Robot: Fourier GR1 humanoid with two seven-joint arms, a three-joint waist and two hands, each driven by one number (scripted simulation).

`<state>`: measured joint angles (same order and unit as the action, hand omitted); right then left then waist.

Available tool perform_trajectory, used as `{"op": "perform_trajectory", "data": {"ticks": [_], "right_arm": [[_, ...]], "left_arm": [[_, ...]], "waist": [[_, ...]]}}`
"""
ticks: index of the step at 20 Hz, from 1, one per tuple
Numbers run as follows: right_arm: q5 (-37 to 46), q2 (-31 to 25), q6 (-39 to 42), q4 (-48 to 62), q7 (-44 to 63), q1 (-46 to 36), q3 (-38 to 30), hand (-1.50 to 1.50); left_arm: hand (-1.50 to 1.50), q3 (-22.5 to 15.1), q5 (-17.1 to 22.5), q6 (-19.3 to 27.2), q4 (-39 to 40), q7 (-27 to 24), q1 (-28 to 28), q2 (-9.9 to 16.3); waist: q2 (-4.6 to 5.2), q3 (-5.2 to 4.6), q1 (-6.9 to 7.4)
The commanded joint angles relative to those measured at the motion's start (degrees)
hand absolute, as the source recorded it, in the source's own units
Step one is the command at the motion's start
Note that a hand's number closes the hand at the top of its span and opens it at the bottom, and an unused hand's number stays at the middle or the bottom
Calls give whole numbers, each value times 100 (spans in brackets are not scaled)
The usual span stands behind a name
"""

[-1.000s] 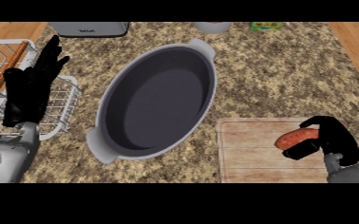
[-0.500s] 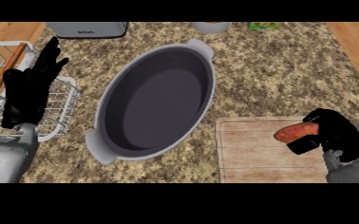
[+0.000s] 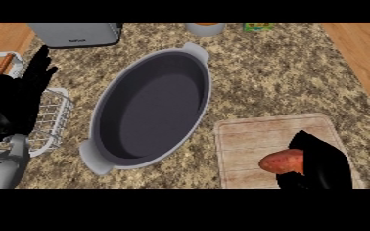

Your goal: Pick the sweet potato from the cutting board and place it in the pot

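Right hand (image 3: 318,164): low at the right, over the near part of the cutting board (image 3: 253,137), fingers curled round the sweet potato (image 3: 280,161). Most of the tuber hidden under the black palm; only its left end visible past the fingers. Grasp taken from the right side, probably so the exposed end leads toward the pot (image 3: 155,110) on the carry.

Sweet potato: over the board's lower right area, not yet in the pot. Contact with the board surface not determinable from this angle. Long axis roughly left to right across the view, slightly tilted; visible rounded end pointing left, toward the pot's near rim. Far end concealed by the hand.

Pot: oval, dark inside, nothing in it, set diagonally just left of the board, its long axis from lower left to upper right. Handles at both ends. Wide opening, likely ample for the tuber in any orientation.

Left hand (image 3: 29,90): at the left edge, above a white wire rack (image 3: 51,122), fingers straight and up, holding nothing, at rest.

Judged stage: grasp made, transfer leftward outstanding.
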<state>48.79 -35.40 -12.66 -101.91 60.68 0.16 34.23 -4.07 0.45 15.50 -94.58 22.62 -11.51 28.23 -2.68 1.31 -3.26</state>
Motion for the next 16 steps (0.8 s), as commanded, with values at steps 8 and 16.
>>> {"op": "perform_trajectory", "data": {"ticks": [8,16], "right_arm": [[2357,438,-193,-2621,510,-439,143,150],[3171,925,1013,-3654,591,-921,440,150]], "left_arm": [[0,147,23,-13,679,462,790,69],[0,101,41,-41,692,406,695,-36]], "waist": [[107,-184,-46],[210,-211,164]]}}
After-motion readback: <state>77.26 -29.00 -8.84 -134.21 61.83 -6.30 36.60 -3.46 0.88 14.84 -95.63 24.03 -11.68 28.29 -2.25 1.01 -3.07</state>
